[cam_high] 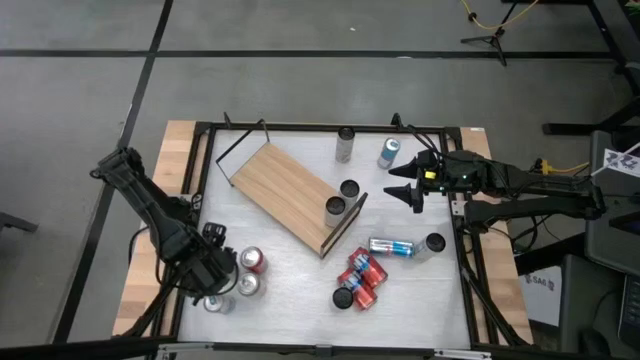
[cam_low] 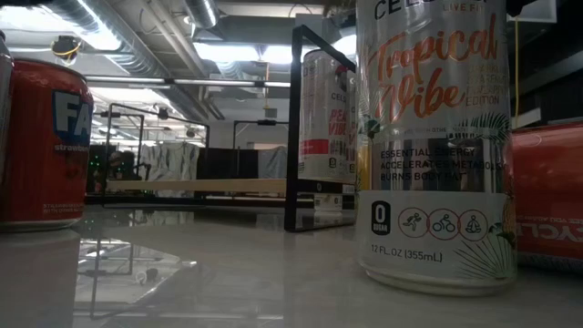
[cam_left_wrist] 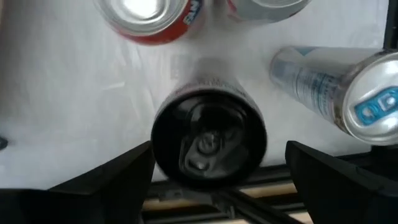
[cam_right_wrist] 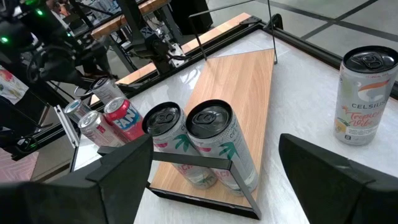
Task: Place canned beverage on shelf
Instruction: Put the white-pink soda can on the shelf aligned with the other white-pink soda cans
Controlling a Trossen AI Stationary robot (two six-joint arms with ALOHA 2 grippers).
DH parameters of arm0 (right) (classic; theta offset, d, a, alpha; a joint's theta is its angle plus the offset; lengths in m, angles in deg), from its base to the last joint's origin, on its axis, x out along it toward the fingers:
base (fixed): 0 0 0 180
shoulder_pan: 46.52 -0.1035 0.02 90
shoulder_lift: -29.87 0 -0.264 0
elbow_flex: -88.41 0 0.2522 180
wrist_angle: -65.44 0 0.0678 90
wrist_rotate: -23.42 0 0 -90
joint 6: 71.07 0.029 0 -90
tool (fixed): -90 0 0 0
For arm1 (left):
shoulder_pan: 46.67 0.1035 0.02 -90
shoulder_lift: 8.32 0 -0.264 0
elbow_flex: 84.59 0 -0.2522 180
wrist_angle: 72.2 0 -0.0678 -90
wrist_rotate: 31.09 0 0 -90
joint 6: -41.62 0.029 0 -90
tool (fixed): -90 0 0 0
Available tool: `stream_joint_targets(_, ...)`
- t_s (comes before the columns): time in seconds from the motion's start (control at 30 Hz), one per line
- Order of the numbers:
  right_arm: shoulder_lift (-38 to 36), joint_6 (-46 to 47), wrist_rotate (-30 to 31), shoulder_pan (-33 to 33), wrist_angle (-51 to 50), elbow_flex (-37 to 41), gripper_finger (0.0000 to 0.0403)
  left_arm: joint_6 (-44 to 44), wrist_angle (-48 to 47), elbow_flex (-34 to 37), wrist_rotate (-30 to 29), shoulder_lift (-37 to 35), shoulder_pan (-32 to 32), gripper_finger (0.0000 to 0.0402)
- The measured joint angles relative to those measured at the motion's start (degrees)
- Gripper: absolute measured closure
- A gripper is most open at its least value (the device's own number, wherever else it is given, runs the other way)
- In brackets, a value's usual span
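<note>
The left pincer (cam_high: 213, 268) points down at the near left, its fingers spread wide. The right pincer (cam_high: 408, 187) reaches in from the right side, fingers apart.

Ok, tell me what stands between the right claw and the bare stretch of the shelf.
Two upright cans, side by side on the shelf's near end, facing the right claw; the right wrist view shows it.

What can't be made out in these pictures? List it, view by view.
- High view: the black-topped can is hidden beneath the left gripper.
- Left wrist view: that can shows only its top, so its label cannot be read.
- Low view: the tall can is cut off by the upper edge and blocks whatever stands behind it; the left gripper is not in this view.
- Low view: the red can is turned partly away, so its name is incomplete.
</note>
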Motion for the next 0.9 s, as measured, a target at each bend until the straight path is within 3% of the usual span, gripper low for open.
stream_joint_targets(0.33, 0.0, 0.0, 0.0, 0.0, 0.0, 0.0, 0.0061, 0.2, 5.8, 5.9, -0.3, 0.0, 0.0, 0.0051)
stream_joint_targets(0.9, 0.0, 0.0, 0.0, 0.0, 0.0, 0.0, 0.0061, -1.8, 6.9, 6.0, -3.2, 0.0, 0.0, 0.0053)
